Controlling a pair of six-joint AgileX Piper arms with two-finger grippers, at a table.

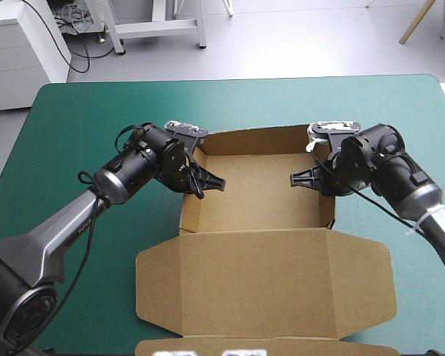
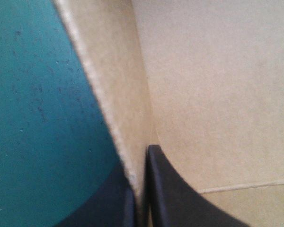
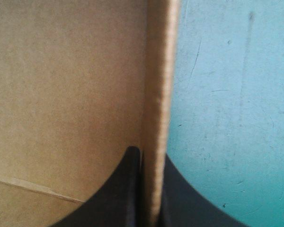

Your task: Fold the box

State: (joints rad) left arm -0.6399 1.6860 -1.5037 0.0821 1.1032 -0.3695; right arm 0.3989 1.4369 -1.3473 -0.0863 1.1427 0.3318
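the box point(image 1: 252, 196) is brown board, an open tray with its far, left and right walls raised and its inside bare. it sits at the middle of the tabletop point(image 1: 74, 111), square to the edges and well apart from the far edge. its lid point(image 1: 263, 282) lies open and flat, spreading toward the near edge, a side flap at each end.

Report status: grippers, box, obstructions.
Left gripper shut on the box, left wall; right gripper shut on right wall. Open tray, lid flat. No obstruction seen.
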